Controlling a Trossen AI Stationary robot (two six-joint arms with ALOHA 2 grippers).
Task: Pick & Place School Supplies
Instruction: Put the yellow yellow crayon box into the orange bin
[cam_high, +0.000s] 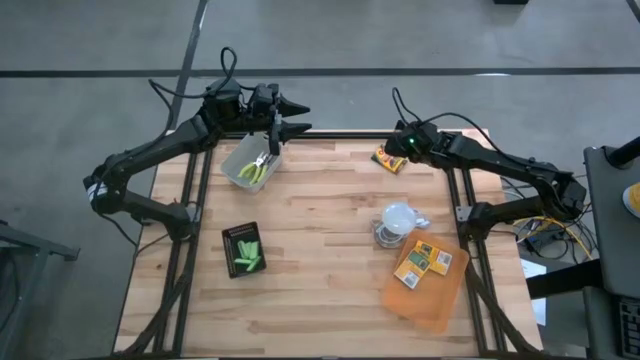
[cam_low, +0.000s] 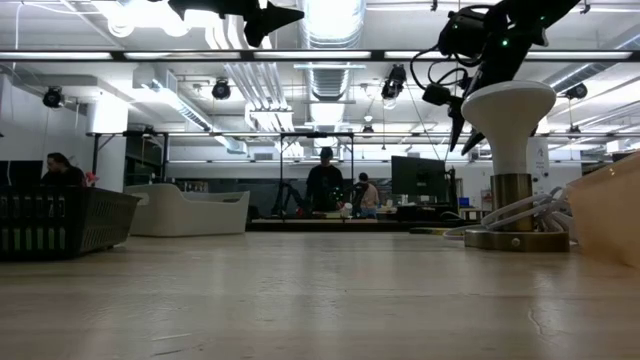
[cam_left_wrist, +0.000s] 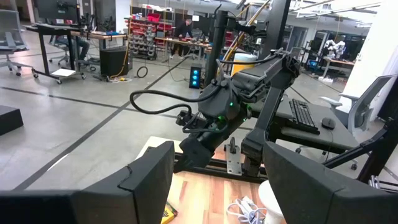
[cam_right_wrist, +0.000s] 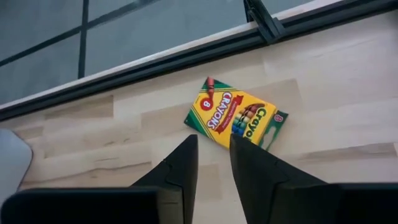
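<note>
one box in play: small flat yellow-and-green cardboard crayon box, lying flat near the far edge of the table, apart from everything else
right gripper: hovering just over that box, fingers drawn in to a narrow gap, nothing between them yet
left gripper: parked up high over the far left corner, jaws spread wide, empty
how it'll handle: my guess is light and stiff-ish, thin card that dents if squeezed hard, and it'll skate on the wood if nudged. i'd pinch across the short width, near the middle, after opening up a bit more
other supplies: two more orange-yellow boxes sitting on the translucent orange sheet, green sticks in the black rectangular tray, yellow-green-handled pliers in a pale plastic bin
surface: pale butcher-block wooden tabletop, smooth, black frame rail along the far edge
room: big open workshop, grey floor, desks and monitors, a few people well back
</note>
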